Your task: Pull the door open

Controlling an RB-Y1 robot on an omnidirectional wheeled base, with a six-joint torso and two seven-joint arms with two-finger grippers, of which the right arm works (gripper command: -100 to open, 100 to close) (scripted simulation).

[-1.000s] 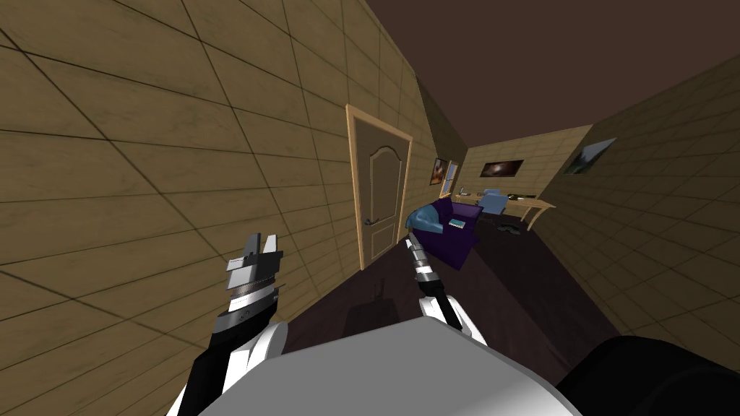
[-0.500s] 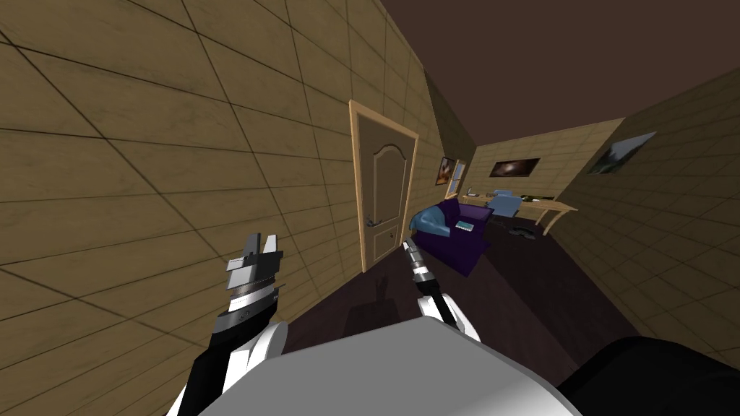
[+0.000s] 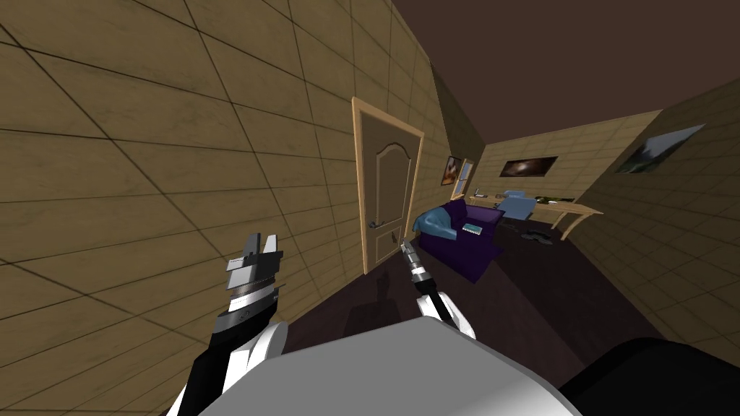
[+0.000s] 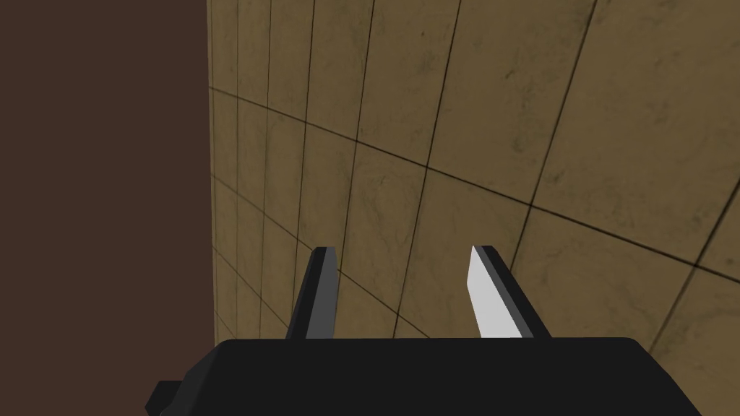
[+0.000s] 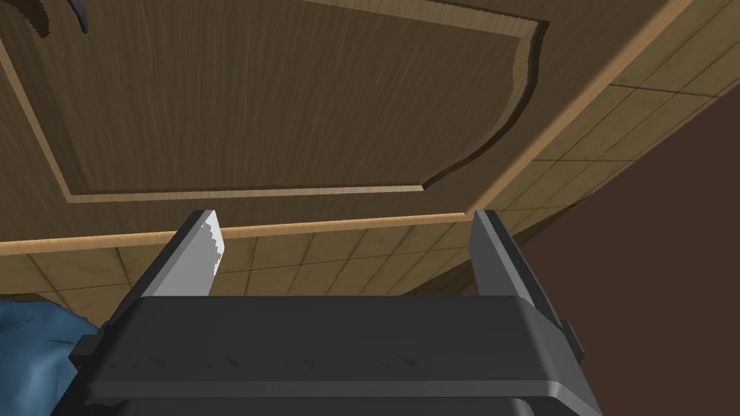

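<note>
Tan tiled walls (image 3: 144, 159), dark floor (image 3: 535, 303), purple sofa (image 3: 473, 253), perhaps a desk (image 3: 572, 208) beyond.

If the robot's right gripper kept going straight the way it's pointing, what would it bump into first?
Probably the brown door. The right gripper, fingers open, points at the door's panel near its pale frame, not at the handle. I can't tell how far off the door is.

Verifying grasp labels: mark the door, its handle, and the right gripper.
door (image 3: 388, 189), head view, middle of the panel.
door handle (image 3: 375, 224), head view, on the lever.
right gripper (image 5: 345, 217), right wrist view, midway between its open fingertips.
</note>
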